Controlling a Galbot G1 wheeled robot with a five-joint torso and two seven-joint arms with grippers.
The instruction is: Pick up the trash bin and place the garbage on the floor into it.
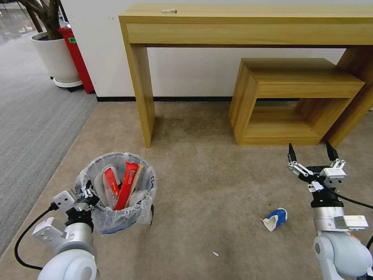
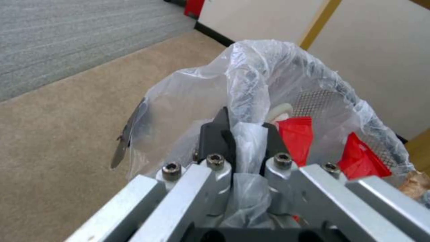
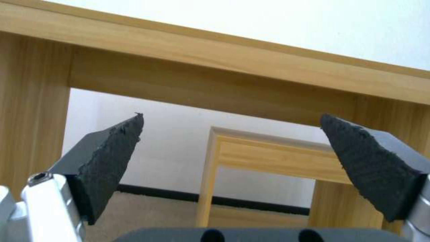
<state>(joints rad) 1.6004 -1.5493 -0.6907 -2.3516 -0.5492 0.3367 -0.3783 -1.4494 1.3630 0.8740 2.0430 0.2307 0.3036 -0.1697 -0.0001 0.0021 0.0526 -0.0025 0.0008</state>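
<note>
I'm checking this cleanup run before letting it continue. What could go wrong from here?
1. The left gripper is pinched on the trash bin at its rim, largely on the thin plastic bag; the bag might tear or slip, letting the bin tilt.
2. Red wrappers stand inside the bin and could spill out if it tips.
3. The blue-white cup lies crushed on the floor, so the open right gripper may grasp it poorly.

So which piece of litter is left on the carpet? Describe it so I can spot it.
Start at the low wooden bench under the table. On the carpet in front of it, beside the open right gripper, lies a crushed blue-and-white cup. Everything else except a small white scrap on the carpet sits in the bin.
</note>
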